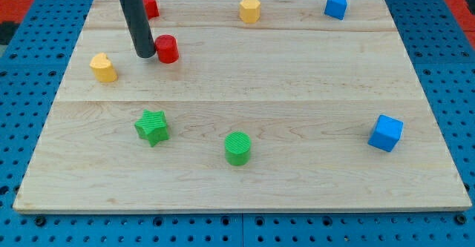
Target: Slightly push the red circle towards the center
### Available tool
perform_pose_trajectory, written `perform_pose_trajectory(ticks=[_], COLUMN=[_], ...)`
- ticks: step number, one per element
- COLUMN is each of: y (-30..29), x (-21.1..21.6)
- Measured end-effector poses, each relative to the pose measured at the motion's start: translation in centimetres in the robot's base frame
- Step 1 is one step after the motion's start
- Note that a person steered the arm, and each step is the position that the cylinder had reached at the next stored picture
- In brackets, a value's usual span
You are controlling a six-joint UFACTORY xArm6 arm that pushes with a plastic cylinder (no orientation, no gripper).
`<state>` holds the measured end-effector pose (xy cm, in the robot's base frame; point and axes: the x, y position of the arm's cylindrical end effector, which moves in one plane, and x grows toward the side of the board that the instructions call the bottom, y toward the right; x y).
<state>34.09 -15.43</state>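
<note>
The red circle [167,49] is a short red cylinder standing on the wooden board [297,84] in the upper left part. My tip [145,54] is at the end of the dark rod, just left of the red circle and touching or nearly touching its side. A second red block [151,5] sits at the view's top behind the rod, partly hidden by it, so its shape is unclear.
A yellow block [104,67] lies left of my tip. A yellow hexagon [250,10] and a blue block [335,6] sit along the top. A green star [152,127], a green circle [238,147] and a blue cube [386,133] lie lower down.
</note>
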Motion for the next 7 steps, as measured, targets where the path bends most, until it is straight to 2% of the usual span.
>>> perform_pose_trajectory(ticks=[1, 2, 3, 4, 5, 7], y=[2.7, -0.5, -1.0, 0.4, 3.0, 4.4], x=[1.1, 0.5, -1.3, -2.5, -1.7, -0.7])
